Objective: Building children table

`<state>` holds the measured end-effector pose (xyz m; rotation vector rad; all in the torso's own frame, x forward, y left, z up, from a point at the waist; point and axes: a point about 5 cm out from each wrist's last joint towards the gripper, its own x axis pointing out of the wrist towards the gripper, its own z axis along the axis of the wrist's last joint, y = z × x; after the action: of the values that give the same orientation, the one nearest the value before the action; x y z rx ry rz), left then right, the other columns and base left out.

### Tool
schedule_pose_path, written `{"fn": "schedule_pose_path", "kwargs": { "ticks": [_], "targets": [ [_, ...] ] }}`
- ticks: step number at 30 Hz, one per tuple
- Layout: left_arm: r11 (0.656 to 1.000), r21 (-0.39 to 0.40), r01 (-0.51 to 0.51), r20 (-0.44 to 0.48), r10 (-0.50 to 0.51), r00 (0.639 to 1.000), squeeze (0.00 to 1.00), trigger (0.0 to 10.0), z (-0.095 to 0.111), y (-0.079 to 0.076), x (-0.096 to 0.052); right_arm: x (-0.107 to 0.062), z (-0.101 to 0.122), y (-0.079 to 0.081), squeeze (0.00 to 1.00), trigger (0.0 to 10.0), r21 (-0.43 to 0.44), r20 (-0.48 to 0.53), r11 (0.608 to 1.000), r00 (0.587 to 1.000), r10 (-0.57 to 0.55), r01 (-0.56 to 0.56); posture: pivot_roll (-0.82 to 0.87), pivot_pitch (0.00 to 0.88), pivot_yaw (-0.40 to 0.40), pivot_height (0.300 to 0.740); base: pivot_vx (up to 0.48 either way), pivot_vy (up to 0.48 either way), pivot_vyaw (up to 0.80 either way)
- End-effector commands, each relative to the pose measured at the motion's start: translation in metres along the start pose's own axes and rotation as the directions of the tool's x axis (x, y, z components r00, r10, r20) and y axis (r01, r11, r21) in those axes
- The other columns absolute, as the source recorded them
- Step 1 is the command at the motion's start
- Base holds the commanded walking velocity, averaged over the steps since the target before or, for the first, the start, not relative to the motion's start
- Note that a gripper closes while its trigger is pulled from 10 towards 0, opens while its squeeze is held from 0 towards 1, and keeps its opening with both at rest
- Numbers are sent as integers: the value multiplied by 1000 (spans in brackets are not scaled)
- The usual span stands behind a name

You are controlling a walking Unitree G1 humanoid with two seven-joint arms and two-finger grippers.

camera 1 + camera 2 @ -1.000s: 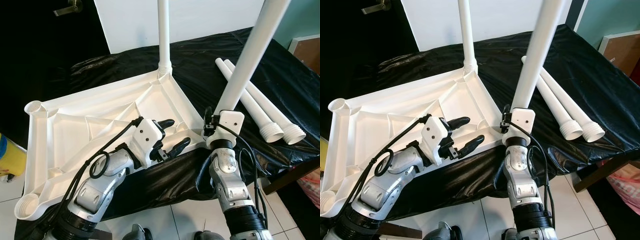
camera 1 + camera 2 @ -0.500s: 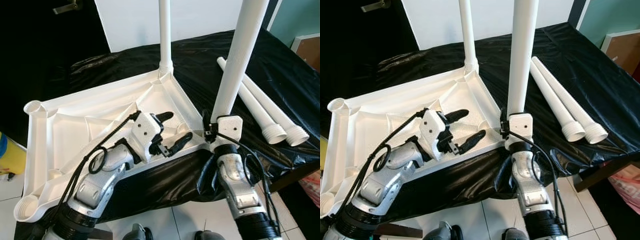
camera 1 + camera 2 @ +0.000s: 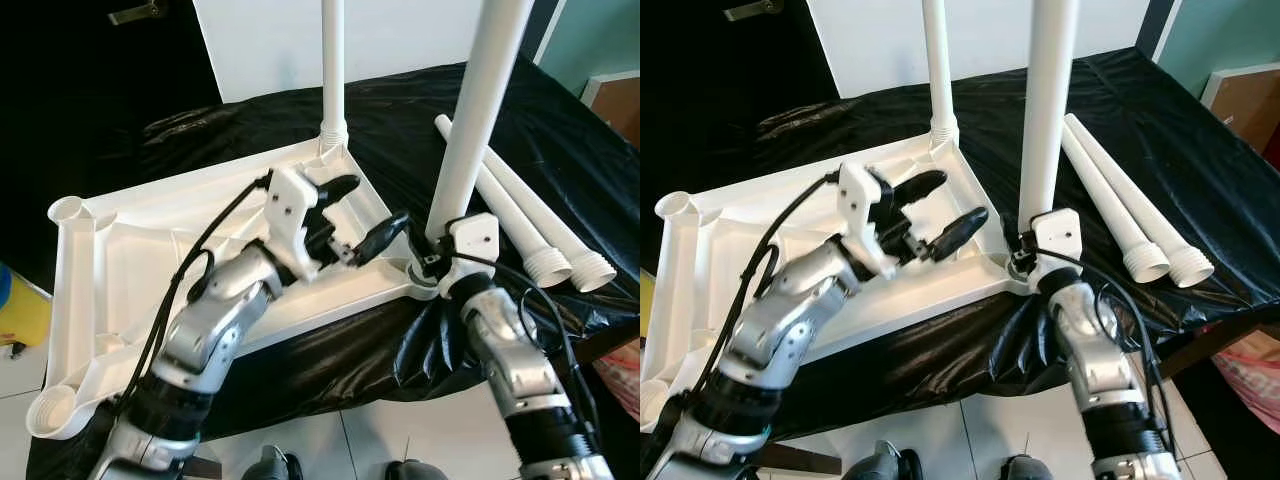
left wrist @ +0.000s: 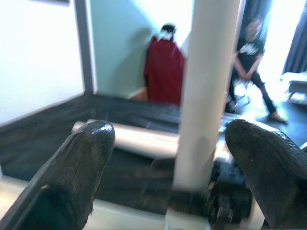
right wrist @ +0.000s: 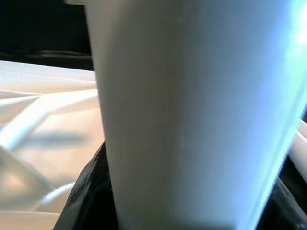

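Observation:
The white tabletop (image 3: 180, 240) lies upside down on a black-covered table. One white leg (image 3: 333, 70) stands in its far corner. A second leg (image 3: 470, 130) stands nearly upright at the near right corner, its lower end at the corner socket. My right gripper (image 3: 436, 264) is shut on that lower end; in the right wrist view the leg (image 5: 192, 110) sits between black fingers (image 5: 86, 191). My left gripper (image 3: 372, 205) hovers open over the tabletop, pointing at that leg (image 4: 206, 91) with a gap to it. Two loose legs (image 3: 520, 210) lie to the right.
Two open sockets (image 3: 67, 212) (image 3: 50, 412) mark the tabletop's left corners. A yellow object (image 3: 20, 310) sits by the left edge, a cardboard box (image 3: 615, 90) at the far right. A white panel (image 3: 270, 40) stands behind. A person (image 4: 249, 57) sits in the background.
The held leg has swung from a tilt to nearly upright at the corner. My left gripper has risen and moved toward it, staying open.

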<state>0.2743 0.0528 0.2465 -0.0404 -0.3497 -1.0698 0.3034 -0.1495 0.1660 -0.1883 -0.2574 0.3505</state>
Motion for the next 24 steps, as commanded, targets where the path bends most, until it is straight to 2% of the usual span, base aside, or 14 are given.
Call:
{"fn": "schedule_pose_path", "kwargs": {
  "ticks": [1, 7, 9, 13, 15, 19, 22, 23, 24],
  "targets": [
    [970, -30, 242, 14, -242, 970, 0, 10000, 3, -14, 4, 2, 3, 5, 0, 10000, -4, -7, 995, 995, 96, -96, -73, 85, 25, 740, 0, 0, 0],
    [954, -45, 297, 34, -295, 955, 0, 10000, 8, -18, 10, 3, 6, 4, 0, 10000, -19, -17, 985, 985, 172, -172, -80, 80, 30, 740, 0, 0, 0],
    [934, -34, 355, 37, -354, 935, 0, 10000, 9, -23, 17, 6, 10, 4, 0, 10000, -38, -29, 962, 963, 269, -270, -87, 79, 38, 740, 0, 0, 0],
    [923, -24, 384, 33, -383, 923, 0, 10000, 10, -25, 21, 9, 13, 4, 0, 10000, -49, -35, 941, 942, 334, -336, -89, 77, 45, 740, 0, 0, 0],
    [916, -19, 401, 27, -400, 916, 0, 10000, 11, -23, 24, 9, 16, 7, 0, 10000, -50, -34, 914, 915, 401, -403, -87, 72, 50, 740, 0, 0, 0],
    [914, -19, 405, 24, -404, 914, 0, 10000, 11, -23, 25, 9, 17, 8, 0, 10000, -50, -33, 902, 903, 428, -429, -87, 72, 50, 740, 0, 0, 0],
    [903, -25, 430, 24, -429, 903, 0, 10000, 14, -21, 26, 4, 19, 14, 0, 10000, -13, -45, 835, 834, 550, -551, -88, 63, 54, 740, 0, 0, 0],
    [903, -25, 430, 24, -429, 903, 0, 10000, 14, -21, 26, 4, 19, 14, 0, 10000, -13, -45, 835, 834, 550, -551, -88, 63, 54, 740, 0, 0, 0],
    [889, -48, 455, 33, -454, 890, 0, 10000, 18, -19, 25, 1, 21, 13, 0, 10000, 18, -49, 792, 791, 610, -610, -88, 58, 54, 740, 0, 0, 0]
  ]
}}
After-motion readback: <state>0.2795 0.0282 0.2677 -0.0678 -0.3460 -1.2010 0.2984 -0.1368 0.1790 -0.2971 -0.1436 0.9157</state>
